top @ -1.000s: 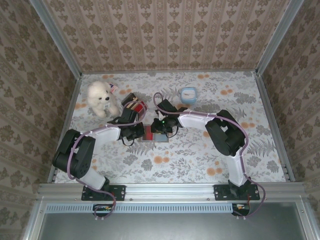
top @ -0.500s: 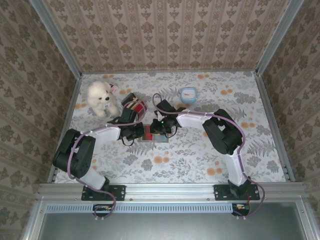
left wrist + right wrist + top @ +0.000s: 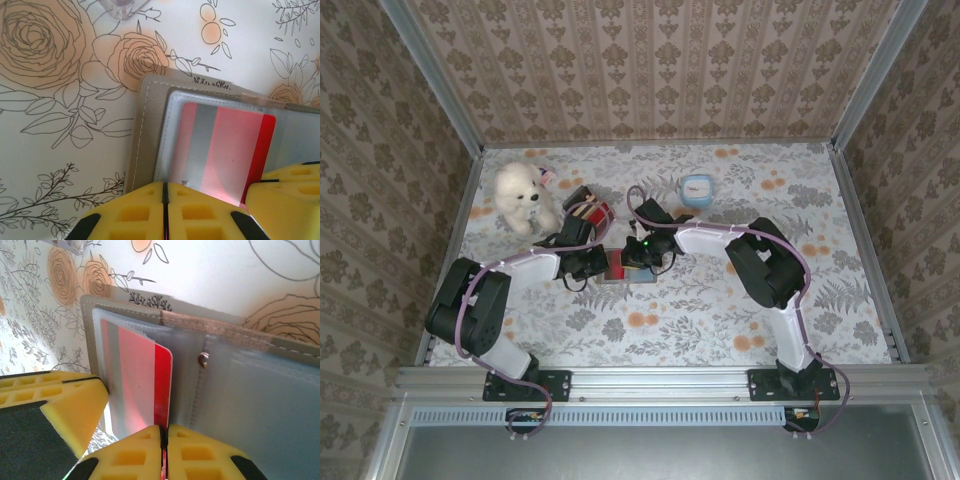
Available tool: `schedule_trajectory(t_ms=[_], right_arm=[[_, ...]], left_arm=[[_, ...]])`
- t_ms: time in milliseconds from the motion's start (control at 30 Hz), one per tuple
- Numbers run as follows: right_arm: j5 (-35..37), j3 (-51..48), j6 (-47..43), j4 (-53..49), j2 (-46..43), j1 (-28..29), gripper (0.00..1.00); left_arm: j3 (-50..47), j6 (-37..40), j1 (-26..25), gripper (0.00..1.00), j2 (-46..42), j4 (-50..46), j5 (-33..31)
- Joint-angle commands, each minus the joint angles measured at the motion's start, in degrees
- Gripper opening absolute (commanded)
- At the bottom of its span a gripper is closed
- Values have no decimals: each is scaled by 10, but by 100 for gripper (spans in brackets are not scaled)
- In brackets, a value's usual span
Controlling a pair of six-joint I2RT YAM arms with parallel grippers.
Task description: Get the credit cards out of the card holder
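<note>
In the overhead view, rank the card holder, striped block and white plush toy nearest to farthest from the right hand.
1. Card holder, directly beneath the right hand.
2. Striped block, behind and to its left.
3. White plush toy, far back left.

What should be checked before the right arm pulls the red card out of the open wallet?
1. Right gripper gripping the red plastic card: ok, jaws look closed on its bare red edge.
2. Card started out of the clear plastic pocket: ok, a bright red strip lies uncovered.
3. Flat grey-brown bifold card holder lying open on the floral table: ok.
4. Left gripper pinning the holder: cannot tell; jaws closed, tips at the pocket's near edge.
5. More cards in the grey-blue inner pockets: cannot tell.
</note>
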Motion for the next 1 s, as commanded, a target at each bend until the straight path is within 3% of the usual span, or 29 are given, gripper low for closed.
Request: schedule_trajectory(t_ms=[0, 367, 467, 667, 967], right_arm=[[2, -21, 1, -7, -29, -10, 10], [-9, -37, -6, -12, -44, -17, 8], [-4, -61, 3, 11, -68, -23, 4], [-7, -122, 6, 50, -136, -44, 0], [-69, -186, -11, 101, -196, -76, 0]], left_arm=[[-3, 1, 5, 11, -4, -17, 5], [12, 19, 5, 12, -3, -18, 25], [16, 19, 5, 16, -6, -13, 39], [25, 16, 5, 28, -31, 0, 67], [-8, -36, 28, 66, -64, 97, 146]])
